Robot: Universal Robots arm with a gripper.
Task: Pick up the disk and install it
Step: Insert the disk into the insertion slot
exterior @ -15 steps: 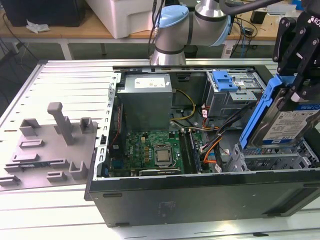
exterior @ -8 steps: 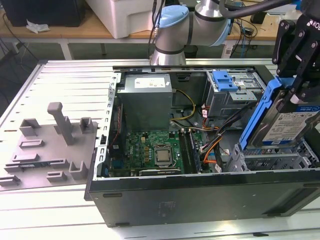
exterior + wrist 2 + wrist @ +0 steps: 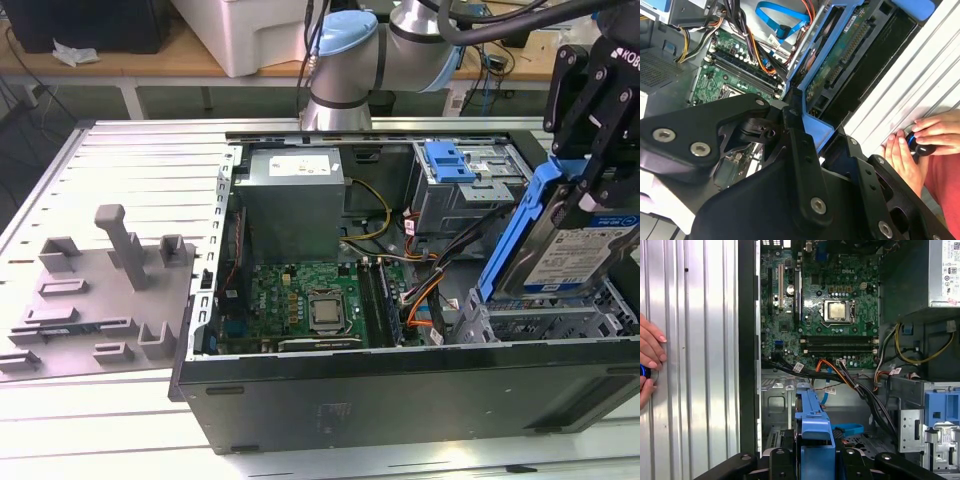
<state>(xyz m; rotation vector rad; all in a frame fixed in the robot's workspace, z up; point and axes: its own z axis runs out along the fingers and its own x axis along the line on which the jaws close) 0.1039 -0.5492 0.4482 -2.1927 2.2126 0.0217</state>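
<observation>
Ribbed metal tabletop [image 3: 130, 150], workshop benches behind it. Contents, largest first:

1. Computer case [image 3: 400, 390]: black, lying with its open side up, toward the exterior view's right.
2. Grey fixture plate [image 3: 100, 290]: raised pegs, just beside the case on the exterior view's left.
3. Power supply [image 3: 290, 200]: grey box inside the case, with the motherboard [image 3: 300, 290] next to it.
4. Drive cage [image 3: 545, 318]: grey metal, in the case's corner at the exterior view's right.
5. Disk [image 3: 585, 255]: silver, white-and-blue label, blue carrier frame. I hold it steeply tilted, lower edge down at the drive cage. I cannot tell whether it touches.
6. My tool [image 3: 588, 190]: closed on the carrier's upper end, a finger on either side.
7. Cables [image 3: 420, 290]: orange and black, loose between motherboard and cage.
8. Hand [image 3: 650, 350]: a person's, resting on the tabletop beside the case.

Risks, as I judge them: at this tilt the carrier could jam against the cage's edge. The plastic frame could flex and slip in my grip. A loose cable could be pinched under the disk.
</observation>
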